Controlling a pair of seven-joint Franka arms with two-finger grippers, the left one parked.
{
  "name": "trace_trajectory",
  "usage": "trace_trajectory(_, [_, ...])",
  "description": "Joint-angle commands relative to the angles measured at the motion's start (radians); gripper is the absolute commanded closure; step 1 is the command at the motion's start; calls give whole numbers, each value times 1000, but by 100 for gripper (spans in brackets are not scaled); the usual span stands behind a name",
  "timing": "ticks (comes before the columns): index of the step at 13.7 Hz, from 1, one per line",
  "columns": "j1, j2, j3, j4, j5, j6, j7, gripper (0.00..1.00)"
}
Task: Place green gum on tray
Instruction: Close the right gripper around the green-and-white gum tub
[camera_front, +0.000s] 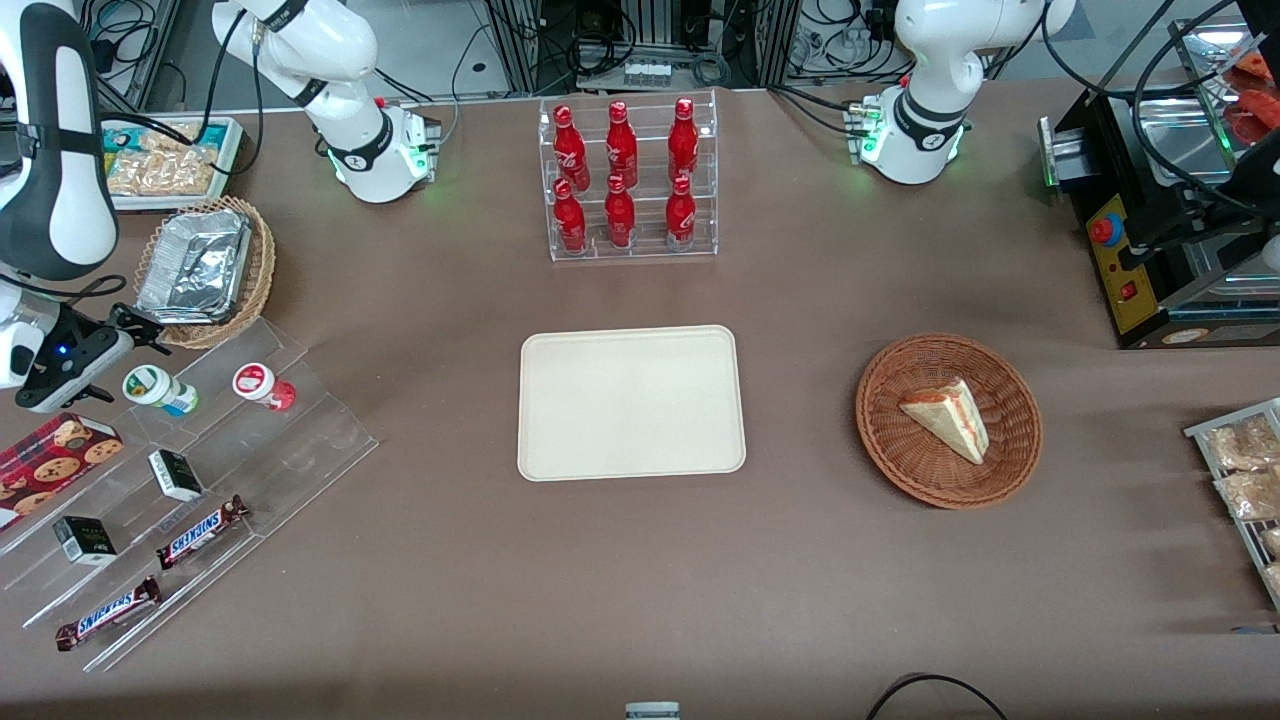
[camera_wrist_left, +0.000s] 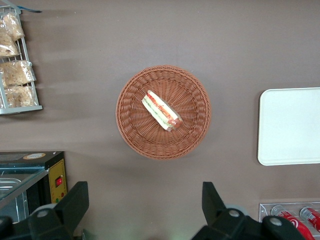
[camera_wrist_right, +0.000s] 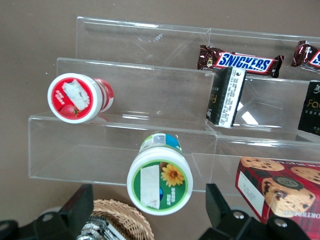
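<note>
Gripper (camera_front: 118, 356) alignment is what matters at this step: it hovers at mid-height near the edge of the front frame, at the working arm's end of the table, just beside the green gum (camera_front: 160, 390) and not yet touching it. Its fingers (camera_wrist_right: 80, 202) are spread wide and hold nothing. The wrist camera shows the bottle's green-rimmed lid facing it, roughly between them. The gum lies on its side on a step of the clear plastic rack (camera_front: 300, 440), with the red-lidded bottle (camera_front: 263, 386) near it on the next step, along with a black box (camera_front: 175, 474). A good grasp probably means advancing along the bottle's axis until the fingers straddle the round body below the lid, then closing gently, since a smooth cylinder may roll or squirt out if pinched off-centre. Lifting straight off the step before swinging away should keep the fingers clear of the rack's lip and the foil-lined basket (camera_front: 205, 270) close by. The tray (camera_front: 630, 402) sits bare in the centre of the front frame, well apart, so any flat spot on it will do.
</note>
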Motion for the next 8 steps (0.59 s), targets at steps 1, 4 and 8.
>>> trace_trajectory(1, [-13,5,7,-31,15,67,-29,0])
trace_trajectory(4, [-12,28,8,-32,15,93,-31,0])
trace_trajectory(8, [-9,35,8,-32,15,96,-38,58])
